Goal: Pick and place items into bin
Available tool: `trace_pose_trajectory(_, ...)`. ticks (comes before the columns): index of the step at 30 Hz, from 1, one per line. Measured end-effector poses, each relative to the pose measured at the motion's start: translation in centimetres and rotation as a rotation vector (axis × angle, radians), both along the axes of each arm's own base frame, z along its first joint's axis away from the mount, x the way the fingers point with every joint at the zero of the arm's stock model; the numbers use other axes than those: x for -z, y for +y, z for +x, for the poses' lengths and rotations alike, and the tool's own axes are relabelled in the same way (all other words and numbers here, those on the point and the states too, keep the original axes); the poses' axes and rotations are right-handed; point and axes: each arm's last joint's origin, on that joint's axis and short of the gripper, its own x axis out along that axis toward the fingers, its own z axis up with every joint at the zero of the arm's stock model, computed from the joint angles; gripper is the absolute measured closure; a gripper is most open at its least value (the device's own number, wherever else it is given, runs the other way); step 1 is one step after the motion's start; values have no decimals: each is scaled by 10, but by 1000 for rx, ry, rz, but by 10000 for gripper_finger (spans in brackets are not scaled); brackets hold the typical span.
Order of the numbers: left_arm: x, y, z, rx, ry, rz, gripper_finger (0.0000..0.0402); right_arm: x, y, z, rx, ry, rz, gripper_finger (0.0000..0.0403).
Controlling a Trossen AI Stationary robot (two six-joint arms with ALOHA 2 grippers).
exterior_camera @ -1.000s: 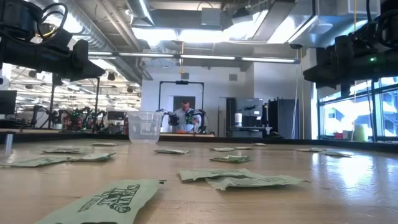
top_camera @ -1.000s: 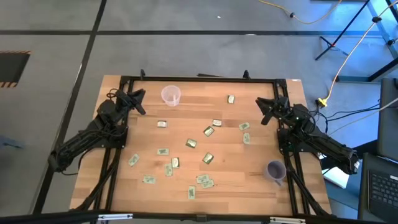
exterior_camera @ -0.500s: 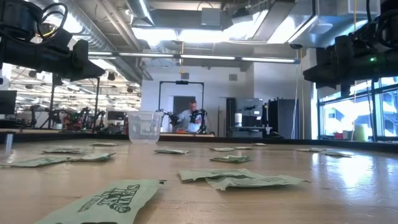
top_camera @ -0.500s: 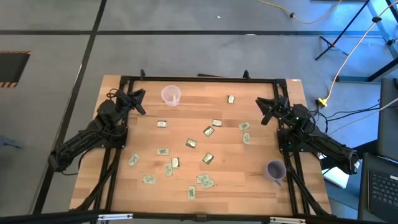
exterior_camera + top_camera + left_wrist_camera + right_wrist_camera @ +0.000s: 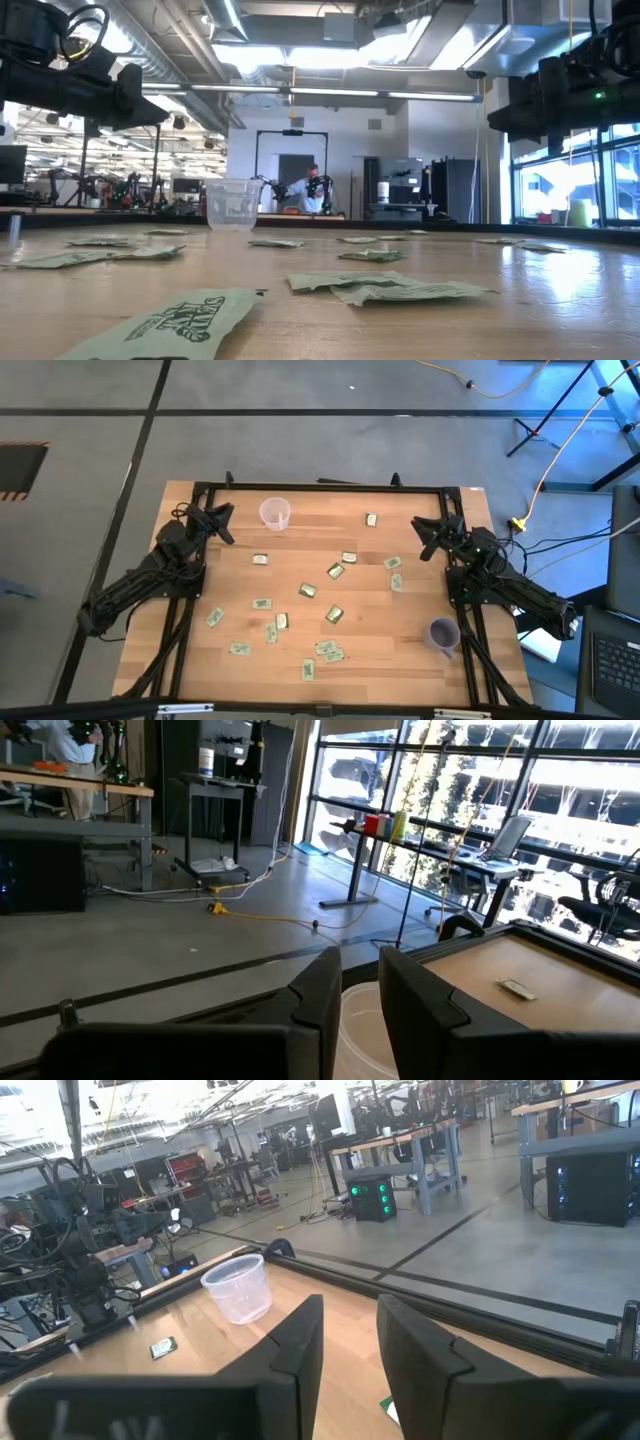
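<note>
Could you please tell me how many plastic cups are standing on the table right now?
2: the clear cup near the far edge by the left arm, and the purple cup at the near right.

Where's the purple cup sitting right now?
In the high view the purple cup stands upright near the table's front right corner, beside the right arm's base, apart from the packets.

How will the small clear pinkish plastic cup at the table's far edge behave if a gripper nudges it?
The small clear pinkish plastic cup looks thin-walled and seems empty, so it is probably very light and would slide or tip easily. It stands upright on smooth wood, so little likely holds it. Being round, it would probably roll if toppled.
</note>
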Motion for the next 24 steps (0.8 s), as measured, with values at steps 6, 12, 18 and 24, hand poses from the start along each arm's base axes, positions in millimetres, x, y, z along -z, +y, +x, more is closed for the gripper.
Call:
trace_pose_trajectory(6,0,0,0,0,0,0,333,0,0,0,0,0,0,301)
trace_pose_trajectory(12,0,0,0,0,0,0,336,0,0,0,5,3,-6,301)
trace_pose_trajectory(18,0,0,0,0,0,0,334,0,0,0,12,2,-11,301)
trace_pose_trajectory(24,0,0,0,0,0,0,336,0,-1,-1,32,24,-42,301)
